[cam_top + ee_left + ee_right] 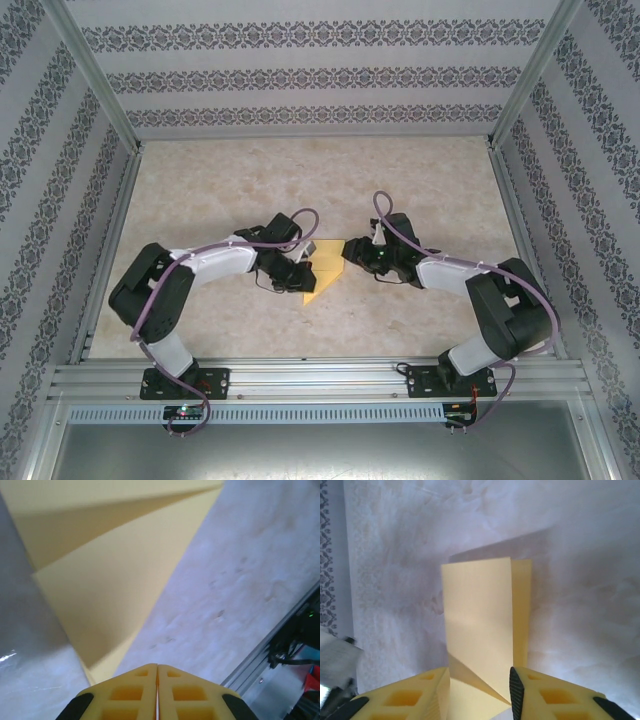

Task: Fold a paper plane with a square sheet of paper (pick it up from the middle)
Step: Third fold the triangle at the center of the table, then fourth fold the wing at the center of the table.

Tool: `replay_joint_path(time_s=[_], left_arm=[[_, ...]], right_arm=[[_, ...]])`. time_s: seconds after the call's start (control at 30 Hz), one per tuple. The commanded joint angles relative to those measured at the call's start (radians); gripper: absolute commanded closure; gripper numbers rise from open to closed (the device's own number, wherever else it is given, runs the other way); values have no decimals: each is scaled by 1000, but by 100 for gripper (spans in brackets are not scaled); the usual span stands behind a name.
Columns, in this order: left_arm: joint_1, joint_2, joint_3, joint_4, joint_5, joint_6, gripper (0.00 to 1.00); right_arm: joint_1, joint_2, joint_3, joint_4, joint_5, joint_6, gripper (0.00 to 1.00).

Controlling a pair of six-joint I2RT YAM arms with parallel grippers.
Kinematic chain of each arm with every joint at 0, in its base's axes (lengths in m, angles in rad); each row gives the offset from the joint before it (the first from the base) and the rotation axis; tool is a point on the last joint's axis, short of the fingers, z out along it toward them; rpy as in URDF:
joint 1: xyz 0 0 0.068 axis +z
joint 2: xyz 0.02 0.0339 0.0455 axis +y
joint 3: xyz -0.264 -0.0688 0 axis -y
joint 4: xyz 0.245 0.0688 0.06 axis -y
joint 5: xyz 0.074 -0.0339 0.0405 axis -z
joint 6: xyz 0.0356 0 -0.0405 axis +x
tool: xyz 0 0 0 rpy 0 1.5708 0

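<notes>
Item: square sheet of paper (326, 272), yellow, folded, lying flat at the centre of the table (230, 190). Left gripper (157, 667) at its 9 o'clock, nearly closed, tips beside a paper corner. Right gripper (479, 675) at its 3 o'clock, jaws released, straddling the paper.

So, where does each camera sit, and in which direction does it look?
Top external: above and behind the arms, looking down on the table; both arms show, left gripper and right gripper either side of the yellow paper.
Left wrist: on the left arm, looking along its nearly closed fingers across paper and table.
Right wrist: on the right arm, looking between its parted fingers at the folded paper.
Shared: all three see the paper.
</notes>
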Motion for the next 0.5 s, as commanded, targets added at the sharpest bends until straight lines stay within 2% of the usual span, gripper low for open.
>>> replay_joint_path(time_s=[0.0, 0.23, 0.47], left_arm=[[15, -27, 69, -55, -125, 14, 90], [25, 108, 127, -53, -147, 20, 93], [25, 135, 128, -58, -176, 34, 94]], right_arm=[[32, -6, -29, -35, 29, 14, 60], [95, 48, -38, 31, 34, 59, 57], [114, 95, -28, 105, -7, 81, 56]])
